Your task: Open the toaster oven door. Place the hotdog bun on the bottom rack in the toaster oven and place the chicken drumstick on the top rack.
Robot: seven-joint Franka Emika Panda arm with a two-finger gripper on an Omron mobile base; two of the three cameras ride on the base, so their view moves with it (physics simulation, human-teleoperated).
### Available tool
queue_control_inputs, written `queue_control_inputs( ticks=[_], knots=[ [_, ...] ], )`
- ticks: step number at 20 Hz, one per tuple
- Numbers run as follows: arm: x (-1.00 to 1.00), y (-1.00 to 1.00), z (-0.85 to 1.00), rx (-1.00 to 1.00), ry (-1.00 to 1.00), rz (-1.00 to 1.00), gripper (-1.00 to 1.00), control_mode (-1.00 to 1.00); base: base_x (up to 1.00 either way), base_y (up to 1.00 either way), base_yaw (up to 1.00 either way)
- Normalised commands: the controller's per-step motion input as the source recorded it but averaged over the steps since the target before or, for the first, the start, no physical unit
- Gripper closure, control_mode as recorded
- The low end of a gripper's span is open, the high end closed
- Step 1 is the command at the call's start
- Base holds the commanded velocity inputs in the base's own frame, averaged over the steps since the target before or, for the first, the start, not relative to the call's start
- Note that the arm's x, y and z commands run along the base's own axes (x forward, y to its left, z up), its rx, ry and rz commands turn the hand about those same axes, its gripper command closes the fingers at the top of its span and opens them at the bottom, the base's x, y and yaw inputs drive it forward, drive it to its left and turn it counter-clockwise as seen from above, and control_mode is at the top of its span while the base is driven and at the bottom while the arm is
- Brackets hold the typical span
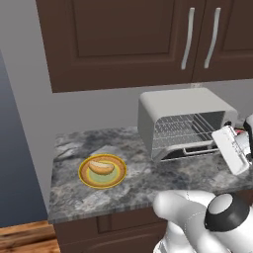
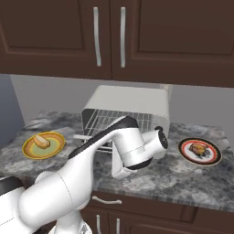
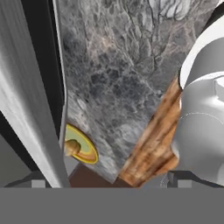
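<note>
Here, in the left base view, the toaster oven (image 1: pixel 185 118) sits on the grey marbled counter (image 1: pixel 148 173) under dark cabinets (image 1: pixel 128 39), its front open with wire shelves showing inside. The hotdog bun (image 1: pixel 101 167) lies on a yellow plate (image 1: pixel 85 178) well to the oven's left. The white hand of the arm (image 1: pixel 231 149) hangs just in front of the oven's right side.

In the right base view, the arm crosses the oven's open front, and the toaster oven door (image 2: pixel 98 138) is partly lowered behind it. The chicken drumstick (image 2: pixel 198 148) rests on a dark-rimmed plate (image 2: pixel 215 157) right of the oven.

In the hand view, the counter and the yellow plate appear, and the gripper's jaws stand spread wide, holding nothing.
</note>
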Motion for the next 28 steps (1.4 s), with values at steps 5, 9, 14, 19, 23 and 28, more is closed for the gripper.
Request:
queue_control_inputs(
  ticks=[5, 9, 14, 19, 23, 28],
  knots=[
    [-0.51, -0.01, 0.45, 0.00, -0.11, 0.32, -1.00, -1.00, 0.00, 0.00, 0.00],
    [-0.47, 0.00, 0.38, 0.00, -0.02, 0.59, -1.00, -1.00, 0.00, 0.00, 0.00],
    [-0.42, 0.00, 0.32, 0.00, 0.00, 0.76, -1.00, -1.00, 0.00, 0.00, 0.00],
    [-0.45, 0.00, 0.31, 0.00, -0.02, 0.73, -1.00, -1.00, 0.00, 0.00, 0.00],
    [-0.50, 0.00, 0.33, 0.00, -0.06, 0.65, -1.00, -1.00, 0.00, 0.00, 0.00],
    [-0.47, 0.00, 0.33, 0.00, -0.10, 0.50, -1.00, -1.00, 0.00, 0.00, 0.00]
  ],
)
